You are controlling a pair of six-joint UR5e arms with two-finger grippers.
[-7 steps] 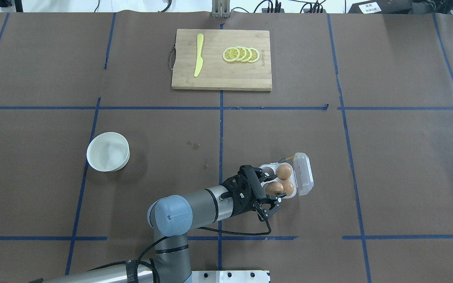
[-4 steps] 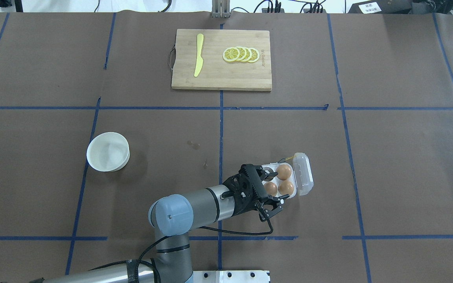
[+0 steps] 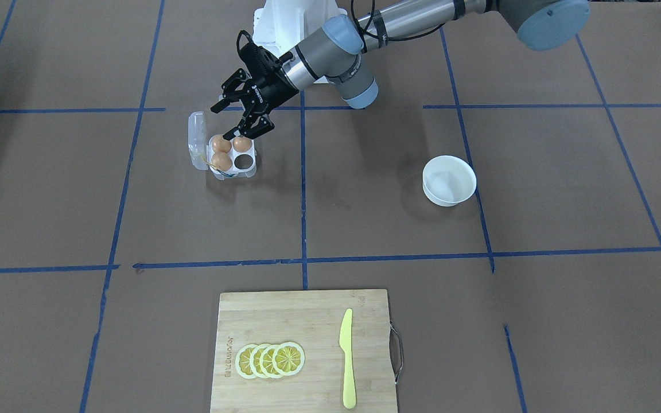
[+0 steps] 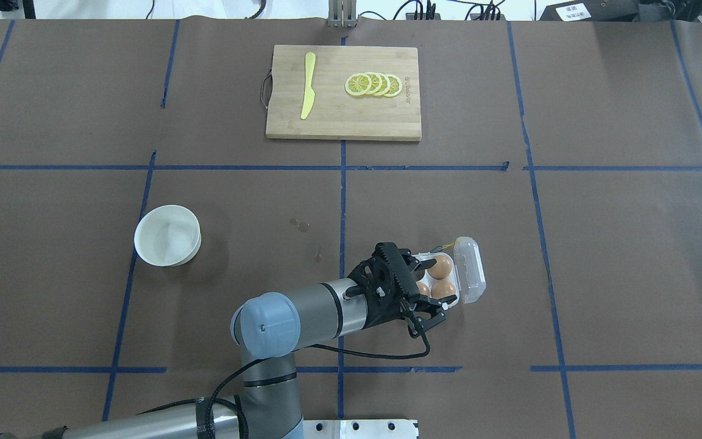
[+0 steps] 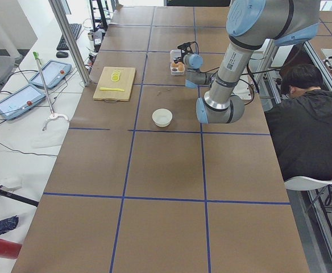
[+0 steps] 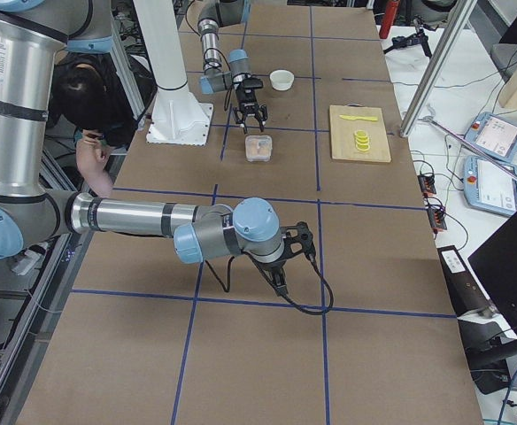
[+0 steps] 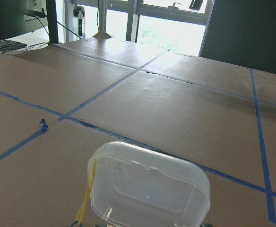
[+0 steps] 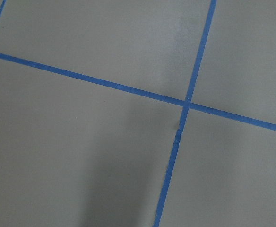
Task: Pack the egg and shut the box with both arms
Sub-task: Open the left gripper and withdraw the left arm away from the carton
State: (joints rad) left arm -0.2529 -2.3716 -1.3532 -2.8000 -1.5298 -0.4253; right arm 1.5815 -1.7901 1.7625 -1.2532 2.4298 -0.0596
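Blue-taped brown paper covered the bench (image 4: 601,256); fingers of the left gripper (image 3: 230,122) hung spread and empty over the open box (image 3: 195,137).

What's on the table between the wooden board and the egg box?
Only bare brown table and one blue tape line lie between the wooden board and the box; the overhead view shows it.

Robotics lab: brown-papered worktop (image 5: 166,170) gridded in blue tape (image 4: 342,201). Two jointed arms (image 6: 135,215), white pedestal (image 6: 174,97). Beyond worktop's edge opposite robot, teach pendants (image 5: 18,98), aluminium posts (image 5: 69,40). On robot's side, person (image 5: 308,131) seated.
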